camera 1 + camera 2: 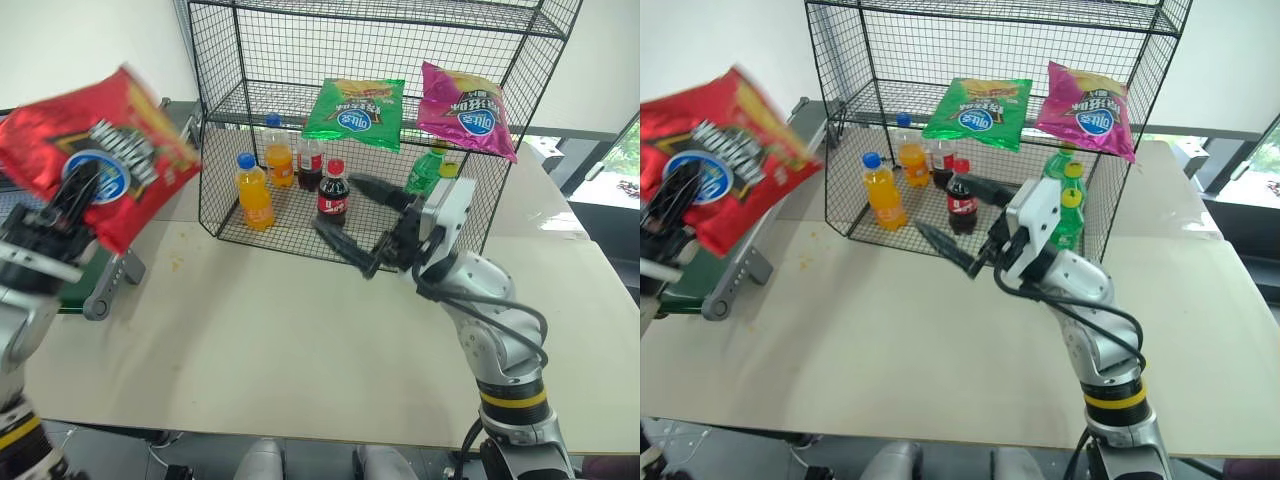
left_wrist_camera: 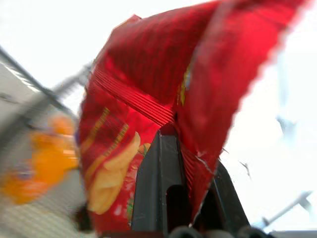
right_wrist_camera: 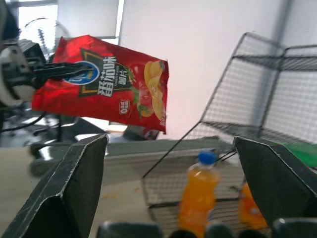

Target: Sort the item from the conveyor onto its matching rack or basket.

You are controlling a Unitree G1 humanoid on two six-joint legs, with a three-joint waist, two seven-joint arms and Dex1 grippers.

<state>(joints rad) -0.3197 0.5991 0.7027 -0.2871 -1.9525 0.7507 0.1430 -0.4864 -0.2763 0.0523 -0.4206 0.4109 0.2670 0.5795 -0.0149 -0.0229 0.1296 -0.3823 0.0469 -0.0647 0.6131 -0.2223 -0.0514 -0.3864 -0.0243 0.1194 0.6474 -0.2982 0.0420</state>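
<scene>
1. One bag's in play: you've got the red bag (image 1: 95, 150) pinched shut in the left gripper (image 1: 75, 195), held up in the air on the left, clear of the table (image 1: 300, 350) and above the conveyor (image 1: 100, 285) end. So I'd call this the carry step, pick done, placing not yet.
2. Right gripper (image 1: 362, 222) is spread wide and holding nothing, sitting just in front of the rack (image 1: 370, 110) by the cola bottle (image 1: 333, 192).
3. Next move, I reckon: swing the bag across to the middle shelf next to the green bag (image 1: 355, 112) and pink bag (image 1: 465, 110). You'll want to clear the wire front edge and that right arm.
4. Hard to read: the conveyor is mostly cut off behind the bag, and the left wrist view is blurry.
</scene>
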